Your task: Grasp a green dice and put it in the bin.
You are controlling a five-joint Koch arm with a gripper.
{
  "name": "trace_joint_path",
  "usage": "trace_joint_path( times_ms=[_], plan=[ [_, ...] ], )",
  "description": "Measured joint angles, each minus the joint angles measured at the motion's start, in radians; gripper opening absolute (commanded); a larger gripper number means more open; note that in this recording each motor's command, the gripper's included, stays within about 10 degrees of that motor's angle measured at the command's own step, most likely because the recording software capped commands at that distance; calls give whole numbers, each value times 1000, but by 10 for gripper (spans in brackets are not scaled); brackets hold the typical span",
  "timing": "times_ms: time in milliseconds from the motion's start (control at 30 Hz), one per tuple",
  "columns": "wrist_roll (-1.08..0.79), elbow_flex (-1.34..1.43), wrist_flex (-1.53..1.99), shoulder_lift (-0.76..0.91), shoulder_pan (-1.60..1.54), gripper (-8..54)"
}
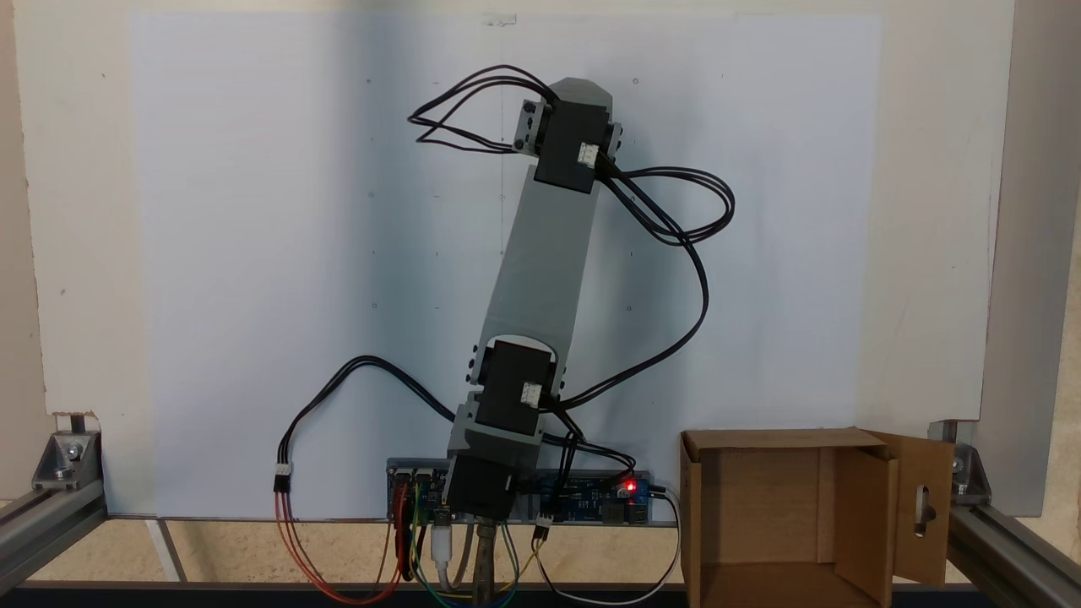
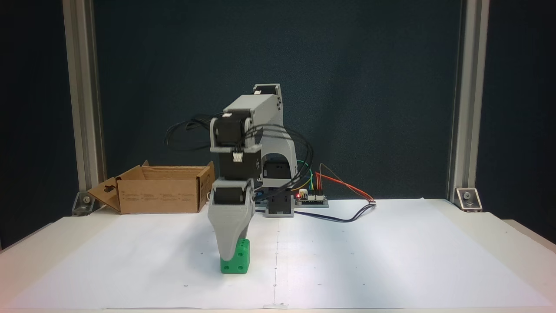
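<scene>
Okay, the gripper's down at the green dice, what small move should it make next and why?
Probably close and confirm the grip before lifting: the gripper sits low against the green dice, which rests on the paper. One jaw hides the other, so its grip can't be told. The bin comes later.

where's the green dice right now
In a fixed view the green dice sits on the white paper, left of centre, directly under the gripper.
</scene>
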Motion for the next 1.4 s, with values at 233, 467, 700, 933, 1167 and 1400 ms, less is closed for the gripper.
trace_joint_path(
  times_ms=[233, 467, 700, 933, 1167, 1400],
  plan=[
    [-2, 26, -23, 0, 0, 440],
    [-6, 29, -23, -3, 0, 439],
    [-6, 34, -58, -26, -2, 432],
    [-6, 34, -74, -31, -2, 431],
    [-6, 37, -78, -37, -2, 412],
    [-6, 37, -80, -41, -3, 294]
  ],
)
